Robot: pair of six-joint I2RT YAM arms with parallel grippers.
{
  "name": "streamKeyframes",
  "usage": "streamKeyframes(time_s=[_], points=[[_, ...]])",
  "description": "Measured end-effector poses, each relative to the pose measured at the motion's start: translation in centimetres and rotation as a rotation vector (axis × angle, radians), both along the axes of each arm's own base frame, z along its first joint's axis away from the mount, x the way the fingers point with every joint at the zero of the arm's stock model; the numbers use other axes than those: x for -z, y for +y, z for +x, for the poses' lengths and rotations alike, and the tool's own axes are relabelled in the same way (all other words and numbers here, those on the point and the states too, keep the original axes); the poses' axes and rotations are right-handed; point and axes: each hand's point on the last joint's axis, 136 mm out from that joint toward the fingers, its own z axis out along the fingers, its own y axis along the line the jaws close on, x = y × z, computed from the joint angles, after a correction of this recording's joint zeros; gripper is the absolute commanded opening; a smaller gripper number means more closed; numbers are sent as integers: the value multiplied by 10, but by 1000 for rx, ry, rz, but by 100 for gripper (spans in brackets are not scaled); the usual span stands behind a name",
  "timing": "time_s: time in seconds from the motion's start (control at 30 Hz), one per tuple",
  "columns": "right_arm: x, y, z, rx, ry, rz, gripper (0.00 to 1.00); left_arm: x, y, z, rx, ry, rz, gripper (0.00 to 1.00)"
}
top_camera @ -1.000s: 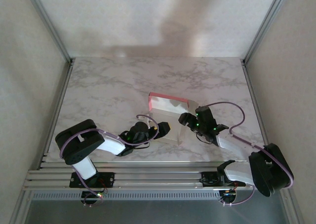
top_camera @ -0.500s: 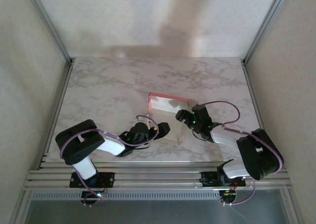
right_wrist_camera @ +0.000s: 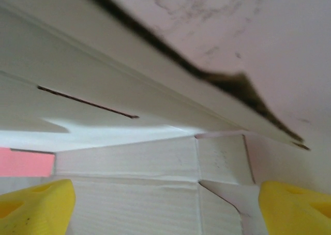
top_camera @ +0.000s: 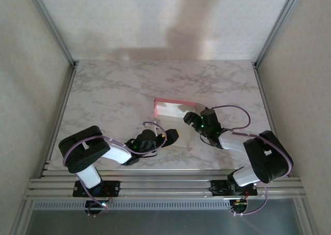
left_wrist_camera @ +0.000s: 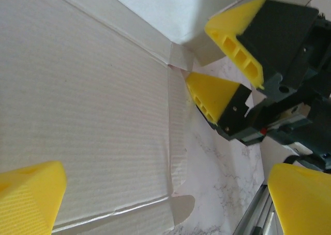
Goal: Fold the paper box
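Near the middle of the marbled surface [top_camera: 114, 90], a little towards its near right corner, the paper box [top_camera: 173, 111] lies white side up. Its far wall is raised, showing a pink rim. The creased panels and small corner flaps nearer me look flat and untucked, so I'd judge the folding barely begun, with the side walls and closing all left to do. The left gripper [top_camera: 169, 135] sits at the box's near left edge, jaws spread wide and holding nothing. The right gripper [top_camera: 190, 120] is at the right side, jaws equally wide and apparently clamping nothing.
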Motion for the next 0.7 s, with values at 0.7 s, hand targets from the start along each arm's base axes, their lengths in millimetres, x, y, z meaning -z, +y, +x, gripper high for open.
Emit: streamKeyframes(time_s=[0.7], points=[[-10, 12, 17, -31, -108, 31, 73, -1, -2, -1, -24, 18, -39, 100]])
